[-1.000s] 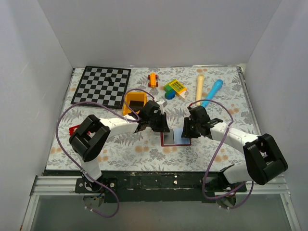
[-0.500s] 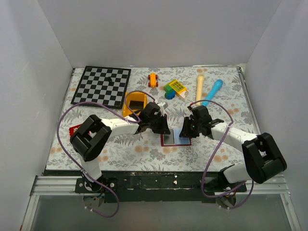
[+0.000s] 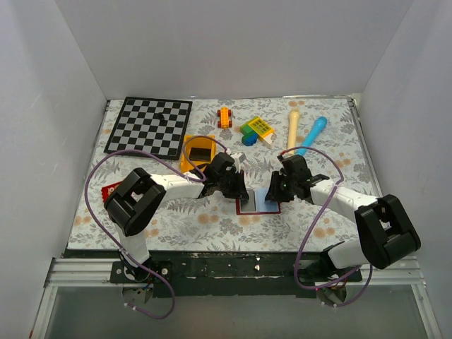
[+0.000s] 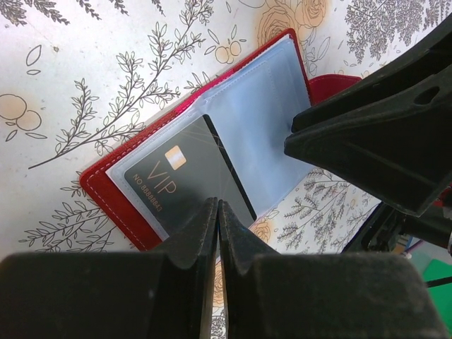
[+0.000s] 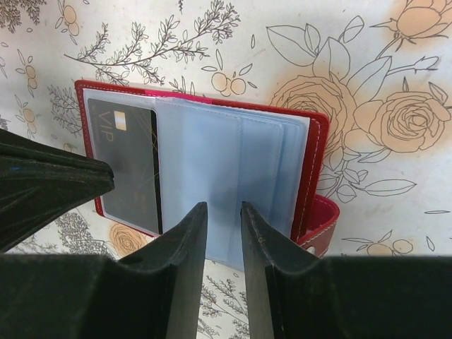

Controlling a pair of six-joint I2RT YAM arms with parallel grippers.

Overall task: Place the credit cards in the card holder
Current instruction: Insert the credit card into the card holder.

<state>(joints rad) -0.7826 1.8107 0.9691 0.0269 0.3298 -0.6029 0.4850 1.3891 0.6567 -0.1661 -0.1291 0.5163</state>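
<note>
The holder lies open on the counter, a card in its left pocket. The left fingers are pressed together at the card, and the right fingers stand slightly apart over the pockets.

The left arm and the right arm are each built of smooth white tubular links joined by bulky, rounded matte-black motor housings, and both are bolted to a dark, scuffed metal base rail. A thin purple cable runs in loose loops along the left arm, and a second purple cable does the same along the right one. The left gripper and the right gripper end in matte-black, slightly grainy plastic fingers, thick at the root and tapering to narrow wedge-shaped tips with flat inner faces.
</note>
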